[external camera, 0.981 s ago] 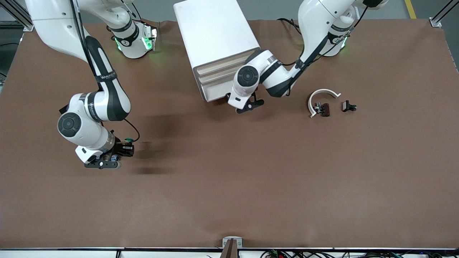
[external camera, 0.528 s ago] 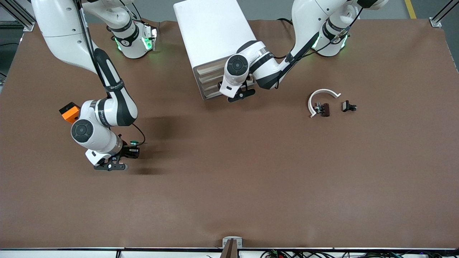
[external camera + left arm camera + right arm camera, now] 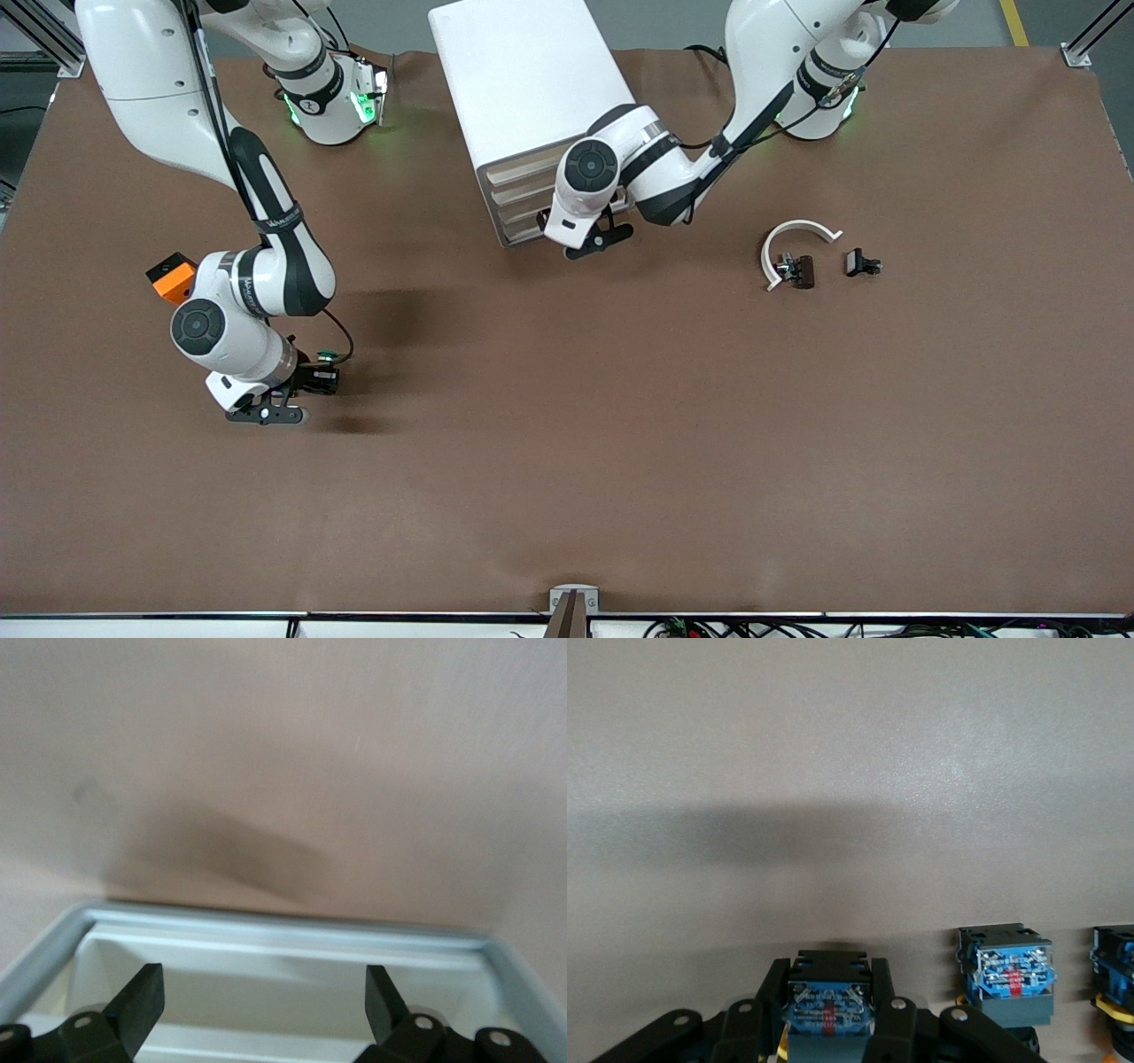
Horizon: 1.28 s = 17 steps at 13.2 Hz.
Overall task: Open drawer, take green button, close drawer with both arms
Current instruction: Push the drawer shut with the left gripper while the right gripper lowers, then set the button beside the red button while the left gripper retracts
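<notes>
Front view: right tool (image 3: 301,383) hung low over the surface (image 3: 620,461) toward the right arm's end, clamped on the button (image 3: 326,358), green cap showing. Left tool (image 3: 595,237) sat at the cabinet (image 3: 523,80), against the drawer (image 3: 521,216) fronts; all four looked close to flush. Left wrist view: left tool (image 3: 264,1010) spread wide, nothing between its fingers (image 3: 142,1001), over a pale tray rim (image 3: 283,930) of the drawer. Right wrist view: right tool (image 3: 831,1028) pinched tight on a blue-bodied switch block (image 3: 831,1005), apparently the button's underside; two like blocks (image 3: 1007,973) stood beside it. Judged step: the take looked done, closing nearly so. Next: left arm backs away from the cabinet, right sets the button down.
</notes>
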Each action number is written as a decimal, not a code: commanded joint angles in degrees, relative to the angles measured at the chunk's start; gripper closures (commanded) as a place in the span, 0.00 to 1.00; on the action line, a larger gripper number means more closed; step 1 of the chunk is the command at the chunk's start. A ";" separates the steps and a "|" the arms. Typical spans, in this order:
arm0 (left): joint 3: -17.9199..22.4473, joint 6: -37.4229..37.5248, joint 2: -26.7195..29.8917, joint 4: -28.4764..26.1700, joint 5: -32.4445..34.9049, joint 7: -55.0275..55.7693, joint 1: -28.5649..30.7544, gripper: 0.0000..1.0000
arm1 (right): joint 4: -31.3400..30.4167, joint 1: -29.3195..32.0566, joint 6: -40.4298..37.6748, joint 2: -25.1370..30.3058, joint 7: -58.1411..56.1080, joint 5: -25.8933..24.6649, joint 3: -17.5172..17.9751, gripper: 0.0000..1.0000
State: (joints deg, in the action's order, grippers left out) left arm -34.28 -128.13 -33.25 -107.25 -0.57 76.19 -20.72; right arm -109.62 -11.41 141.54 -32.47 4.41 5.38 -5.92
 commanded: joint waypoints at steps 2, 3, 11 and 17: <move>0.09 9.90 0.29 8.97 4.68 0.28 8.13 0.00 | 1.08 0.87 0.40 -0.92 -0.19 -0.55 0.65 1.00; 0.09 12.27 0.81 10.99 6.62 0.28 9.89 0.00 | 1.25 0.87 0.32 -1.19 -0.54 -0.72 0.64 1.00; -0.17 14.31 10.12 17.61 17.18 -25.06 27.73 0.00 | 1.96 1.13 0.32 -1.63 -2.04 -1.25 0.64 1.00; -0.17 20.28 18.99 17.78 17.10 -48.92 41.54 0.00 | 2.05 2.18 0.58 -1.98 -2.48 -1.25 0.64 1.00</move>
State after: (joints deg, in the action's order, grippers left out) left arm -33.82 -110.48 -18.84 -88.47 15.88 32.06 18.34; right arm -108.59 -10.73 141.90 -33.63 2.88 4.78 -6.04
